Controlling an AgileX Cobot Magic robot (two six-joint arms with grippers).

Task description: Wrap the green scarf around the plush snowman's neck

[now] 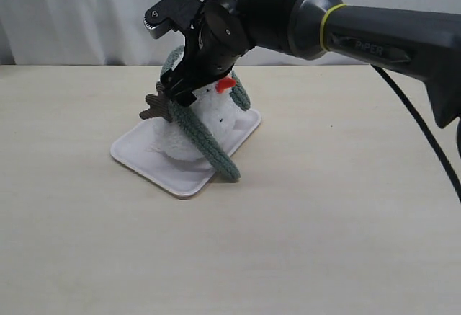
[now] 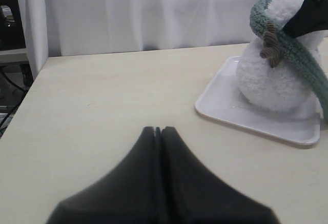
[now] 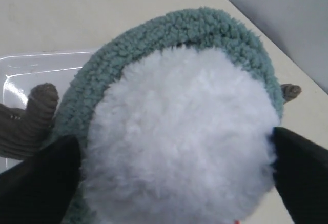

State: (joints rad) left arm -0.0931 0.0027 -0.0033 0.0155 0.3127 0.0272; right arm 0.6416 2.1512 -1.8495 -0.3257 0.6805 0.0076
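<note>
The plush snowman [image 1: 220,117] sits upright on a white tray [image 1: 155,167], orange nose pointing right. The green scarf [image 1: 205,138] loops behind its head and round the neck. One end runs down the front to the tray's near edge. My right gripper [image 1: 189,93] comes down over the head, open. In the right wrist view its jaws [image 3: 169,178] stand wide on either side of the white head [image 3: 179,137], with the scarf [image 3: 169,29] curving behind. My left gripper [image 2: 159,130] is shut and empty over bare table, well away from the snowman [image 2: 271,80].
The tray [image 2: 241,116] lies on a pale wooden table. A white curtain hangs behind the table's far edge. The right arm's black cable hangs down at the right of the exterior view. A brown twig arm [image 3: 31,121] sticks out beside one right finger.
</note>
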